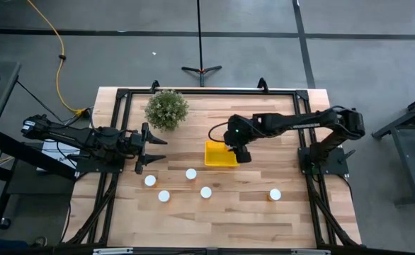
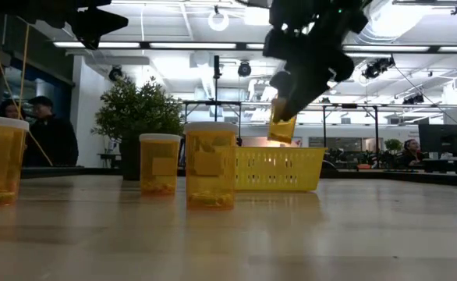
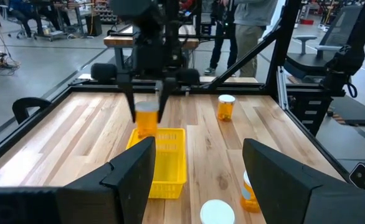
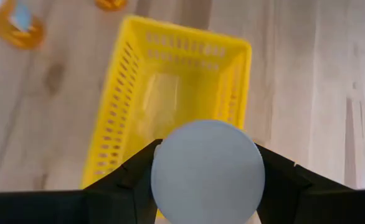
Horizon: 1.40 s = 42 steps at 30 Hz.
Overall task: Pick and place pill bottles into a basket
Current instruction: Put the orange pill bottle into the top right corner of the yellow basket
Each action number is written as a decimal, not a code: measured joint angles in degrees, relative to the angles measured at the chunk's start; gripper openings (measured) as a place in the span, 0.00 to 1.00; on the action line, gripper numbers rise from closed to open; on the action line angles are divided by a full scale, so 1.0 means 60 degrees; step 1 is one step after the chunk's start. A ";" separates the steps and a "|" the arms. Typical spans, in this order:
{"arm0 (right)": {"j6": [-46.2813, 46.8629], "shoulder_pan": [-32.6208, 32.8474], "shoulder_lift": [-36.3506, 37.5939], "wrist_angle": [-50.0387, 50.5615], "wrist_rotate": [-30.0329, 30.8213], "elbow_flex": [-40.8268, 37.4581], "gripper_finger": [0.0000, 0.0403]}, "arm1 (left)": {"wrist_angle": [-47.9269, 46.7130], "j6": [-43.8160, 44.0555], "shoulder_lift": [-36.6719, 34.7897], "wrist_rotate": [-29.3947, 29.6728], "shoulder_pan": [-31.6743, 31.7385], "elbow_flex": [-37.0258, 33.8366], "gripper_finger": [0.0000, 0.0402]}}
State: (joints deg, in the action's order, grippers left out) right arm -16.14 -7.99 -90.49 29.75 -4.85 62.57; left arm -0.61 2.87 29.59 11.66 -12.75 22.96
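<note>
A pale wooden tabletop [image 1: 214,212] framed by black rails is seen from above, with a dark robot arm at each side. At the left, the left tool [image 1: 151,150] hovers over the tabletop's left part, its two dark fingers spread apart and holding nothing. Just ahead of it stand five small orange-tinted plastic pill bottles with round white caps [image 1: 150,180], all upright with their long axes vertical and caps facing up, spread in a loose row across the front half of the tabletop; the fifth [image 1: 275,194] stands well apart at the right. Behind the left tool sits a bushy green potted plant [image 1: 166,109]. Near the middle lies the small bright yellow rectangular plastic basket [image 1: 217,155] with perforated low walls, its inside empty. The right tool [image 2: 291,101] hangs directly above the basket's right end, its fingers clamped on the sides of a sixth orange pill bottle [image 2: 281,129]. That bottle hangs upright, cap toward the wrist and base pointing down at the basket, clear of the rim.
</note>
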 joint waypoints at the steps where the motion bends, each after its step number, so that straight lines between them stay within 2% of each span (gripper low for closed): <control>1: 0.0000 -0.0085 -0.0103 -0.0007 -0.0013 0.0009 0.48 | 0.0001 0.0000 -0.0001 0.0000 -0.0001 0.0000 0.69; 11: -0.0107 -0.0364 -0.0896 0.0073 -0.0331 0.0018 0.48 | -0.0002 0.0000 -0.0001 0.0000 -0.0002 0.0000 0.69; 28: -0.0117 -0.0360 -0.0906 0.0290 -0.0193 0.0018 0.49 | -0.0213 0.0000 0.0001 -0.0004 0.0000 0.0000 0.69; 42: -0.0073 -0.0353 -0.0906 0.0314 -0.0278 0.0018 0.55 | -0.0213 0.0000 -0.0001 -0.0004 0.0000 0.0000 0.69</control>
State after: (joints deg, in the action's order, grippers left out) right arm -16.58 -10.11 -95.92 31.63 -6.51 62.67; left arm -1.89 2.87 29.58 11.64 -12.75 22.96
